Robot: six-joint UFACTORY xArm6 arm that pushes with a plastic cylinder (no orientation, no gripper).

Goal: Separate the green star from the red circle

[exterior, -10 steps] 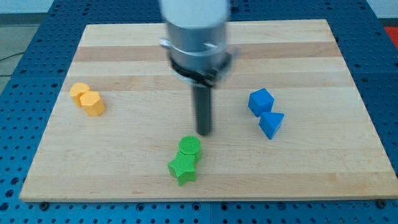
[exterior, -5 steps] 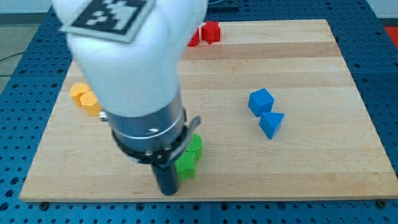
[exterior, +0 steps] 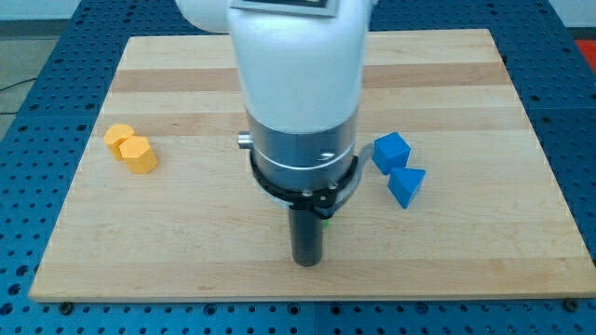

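A: Is it bright? 
B: Yes, even, soft light over the wooden surface [exterior: 484,242]; no glare.

A: Shadows? 
B: Faint ones, close under the blue blocks [exterior: 399,167].

A: Sharpness? 
B: Blocks are crisp; the arm's white upper housing [exterior: 296,56], above them, looks slightly soft.

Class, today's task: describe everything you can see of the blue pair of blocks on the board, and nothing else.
Two blue blocks sit at the view's right of the wooden board, close together, seemingly touching. The blue cube is tilted, one corner toward the view's top. The blue triangle is just below it and slightly to the view's right, its point toward the view's bottom. Both look like matte plastic. Nothing else touches them; my tip is apart, toward the view's left and bottom.
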